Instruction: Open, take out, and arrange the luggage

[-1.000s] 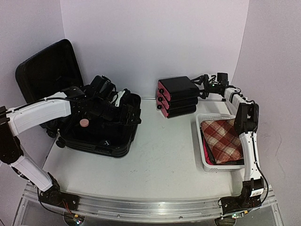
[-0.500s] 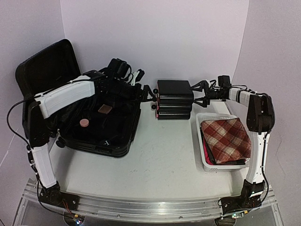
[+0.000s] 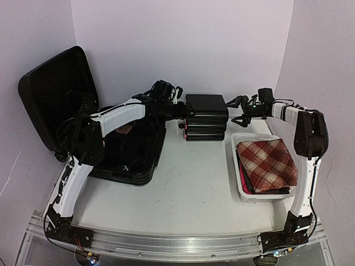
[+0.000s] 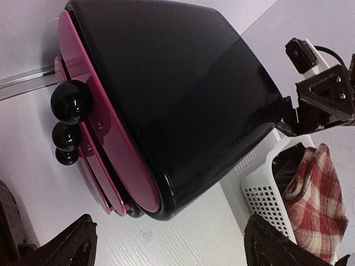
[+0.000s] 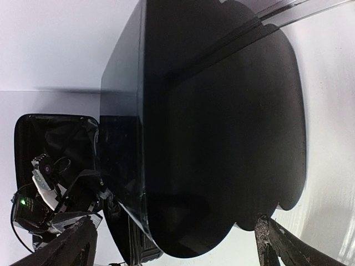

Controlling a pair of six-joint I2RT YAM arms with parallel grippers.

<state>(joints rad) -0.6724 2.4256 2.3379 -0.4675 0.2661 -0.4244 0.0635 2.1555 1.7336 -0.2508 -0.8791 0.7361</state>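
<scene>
The luggage [image 3: 52, 94] lies open at the left of the surface [image 3: 183, 183], its lid propped up. Its shell looks stiff, slick and heavy, so the rim seems the best hold. The left hand [image 3: 178, 112] and right hand [image 3: 237, 109] gape open, flanking the boxes [image 3: 206, 105] just right of it.

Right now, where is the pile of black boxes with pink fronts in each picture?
Top external: the stack of boxes sits back centre.
Left wrist: the stack fills the middle, pink fronts left.
Right wrist: the stack's dark back fills the middle.
Landmark: the white basket, right of it in top and left wrist views.
</scene>
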